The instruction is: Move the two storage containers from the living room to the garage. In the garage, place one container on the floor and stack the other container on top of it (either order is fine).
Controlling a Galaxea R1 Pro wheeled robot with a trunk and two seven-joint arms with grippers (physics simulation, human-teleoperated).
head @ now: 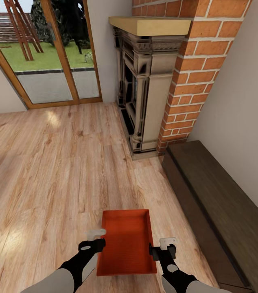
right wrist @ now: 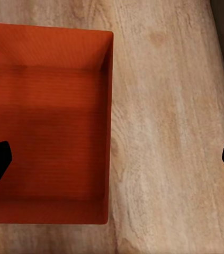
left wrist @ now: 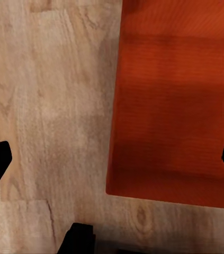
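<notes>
one storage container (head: 125,240) sits at 6 o'clock between the left gripper (head: 93,244) and right gripper (head: 161,249) – both jaws spread wide, straddling its side walls. wood-plank floor (head: 51,171) beyond; bench (head: 218,203) at 3 o'clock, fireplace (head: 145,85) at 12, glass door (head: 47,53) at 11.

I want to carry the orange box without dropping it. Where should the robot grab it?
Best on its two long side walls, one gripper from each side. The storage container is an open-top box, so each thin upright wall fits between open fingers. The left gripper and right gripper are already beside those walls, with the wood floor below.
</notes>
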